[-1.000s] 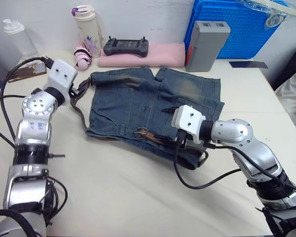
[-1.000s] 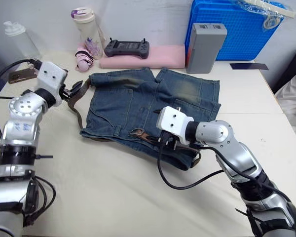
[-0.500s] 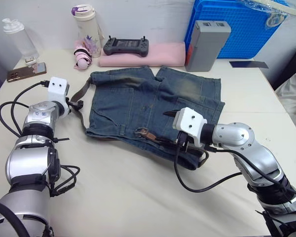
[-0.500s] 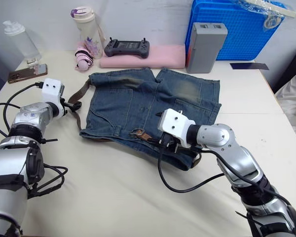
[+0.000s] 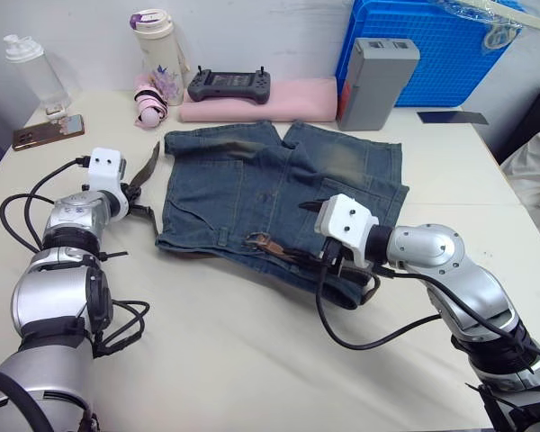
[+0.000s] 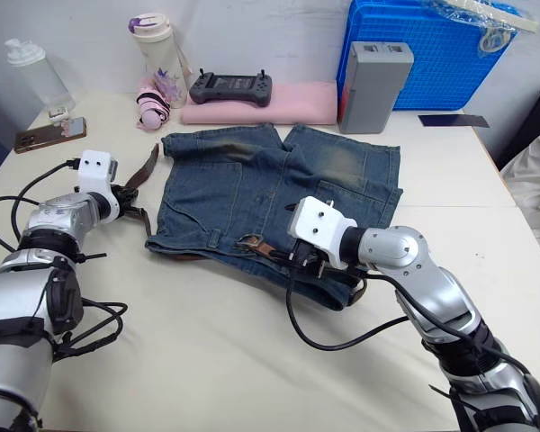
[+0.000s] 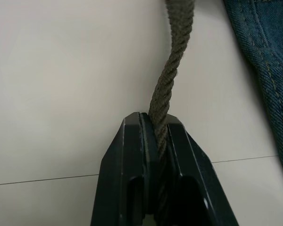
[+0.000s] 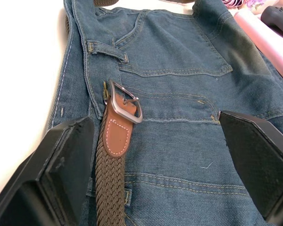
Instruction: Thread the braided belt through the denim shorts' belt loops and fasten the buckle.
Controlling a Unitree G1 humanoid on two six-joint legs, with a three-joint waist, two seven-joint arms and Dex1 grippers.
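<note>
Table [image 5: 252,360] carries shorts [image 5: 279,193], spread flat, waistband toward robot, legs pointing away. Belt [image 8: 111,183] runs lengthwise along waistband, buckle [image 8: 125,101] end lying on denim, pointing toward robot's left; far end trails off shorts' left edge. Left gripper [image 7: 155,136] clamped on belt beside shorts. Right gripper [image 8: 155,155] spread wide, fingers either side of buckle, not touching.

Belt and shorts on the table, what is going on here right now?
The left end effector is shut on the free end of the braided belt, beside the denim shorts on the table. The right end effector is open above the waistband, with the buckle lying on the denim between its fingers. The buckle is not fastened yet.
</note>
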